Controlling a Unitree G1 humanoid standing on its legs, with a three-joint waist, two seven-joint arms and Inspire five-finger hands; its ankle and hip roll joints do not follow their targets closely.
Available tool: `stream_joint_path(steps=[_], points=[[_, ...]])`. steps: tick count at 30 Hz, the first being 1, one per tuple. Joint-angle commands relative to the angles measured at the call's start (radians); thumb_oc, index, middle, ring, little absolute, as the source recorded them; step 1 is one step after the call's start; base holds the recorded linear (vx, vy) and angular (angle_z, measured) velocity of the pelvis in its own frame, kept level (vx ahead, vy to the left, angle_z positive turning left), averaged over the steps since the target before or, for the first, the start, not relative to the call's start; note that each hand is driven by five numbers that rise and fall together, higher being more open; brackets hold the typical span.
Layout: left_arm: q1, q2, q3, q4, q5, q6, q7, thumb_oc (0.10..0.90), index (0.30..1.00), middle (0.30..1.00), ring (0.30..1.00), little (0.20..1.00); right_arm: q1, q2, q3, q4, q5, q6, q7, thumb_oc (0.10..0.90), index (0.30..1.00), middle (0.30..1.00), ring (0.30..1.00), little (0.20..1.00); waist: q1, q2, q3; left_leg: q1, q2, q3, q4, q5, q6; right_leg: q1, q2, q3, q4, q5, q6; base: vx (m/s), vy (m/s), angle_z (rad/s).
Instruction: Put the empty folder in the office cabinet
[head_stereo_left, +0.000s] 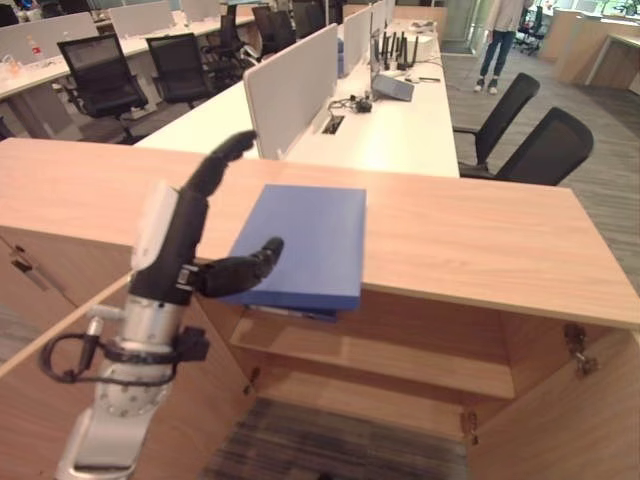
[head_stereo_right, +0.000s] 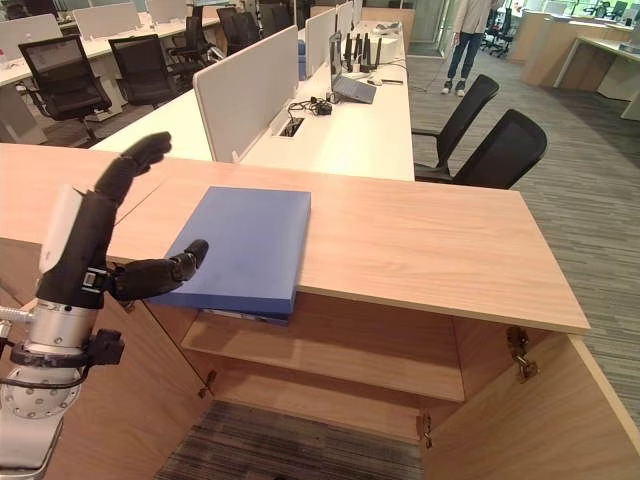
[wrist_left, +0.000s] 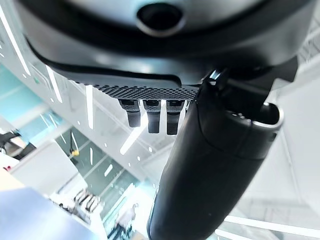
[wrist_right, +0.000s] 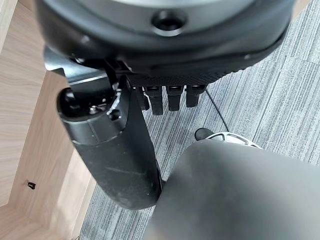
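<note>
Your left hand (head_stereo_left: 180, 250) is raised at lower left of the frame, fingers straight and apart, thumb tip by the flat blue rectangular folder (head_stereo_left: 300, 243), holding nothing. That folder lies centre frame on the light wooden cabinet top (head_stereo_left: 470, 240), overhanging its front edge. Your right hand (wrist_right: 165, 97) hangs over grey carpet, fingers straight.

No legible text, label, number or sign anywhere. Flat blue folder (head_stereo_left: 304, 243) on the light wooden cabinet top (head_stereo_left: 480, 240): cover plain, unmarked. White desk divider panels (head_stereo_left: 293, 88) behind it: blank.
</note>
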Motion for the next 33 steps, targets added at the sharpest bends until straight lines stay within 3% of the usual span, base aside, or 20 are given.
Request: stream_joint_path(steps=[1, 14, 22, 33], points=[[-0.087, 0.055, 0.041, -0.123, -0.091, -0.071, -0.006, 0.8, 0.9, 0.9, 0.9, 0.9, -0.036, 0.049, 0.062, 0.032, -0.026, 0.006, 0.029, 0.8, 0.9, 0.9, 0.9, 0.9, -0.018, -0.012, -0.02, 0.061, 0.01, -0.003, -0.005, -0.184, -0.017, -0.043, 0.0, -0.024, 0.006, 0.013, 0.019, 0.0, 0.0, 0.0], [-0.096, 0.192, 0.004, -0.146, -0.218, -0.062, -0.13, 0.8, 0.9, 0.9, 0.9, 0.9, -0.042, 0.042, 0.069, 0.049, -0.026, 0.008, 0.048, 0.8, 0.9, 0.9, 0.9, 0.9, -0.018, -0.006, -0.025, 0.067, 0.009, -0.001, -0.005, -0.186, -0.016, -0.041, 0.0, -0.021, 0.006, 0.013, 0.02, 0.0, 0.0, 0.0], [-0.061, 0.215, 0.002, -0.134, -0.158, -0.049, -0.149, 0.8, 0.9, 0.9, 0.9, 0.9, -0.039, 0.039, 0.064, 0.056, -0.026, 0.009, 0.053, 0.8, 0.9, 0.9, 0.9, 0.9, -0.019, -0.008, -0.025, 0.068, 0.012, 0.001, -0.005, -0.187, -0.015, -0.043, 0.003, -0.015, 0.006, 0.012, 0.017, 0.0, 0.0, 0.0], [-0.009, 0.241, 0.017, -0.098, 0.058, -0.035, -0.14, 0.8, 0.9, 0.9, 0.9, 0.9, -0.042, 0.042, 0.064, 0.054, -0.033, 0.009, 0.053, 0.8, 0.9, 0.9, 0.9, 0.9, -0.018, -0.01, -0.022, 0.071, 0.014, 0.003, -0.005, -0.19, -0.015, -0.044, 0.007, -0.009, 0.006, 0.009, 0.015, 0.0, 0.0, 0.0]])
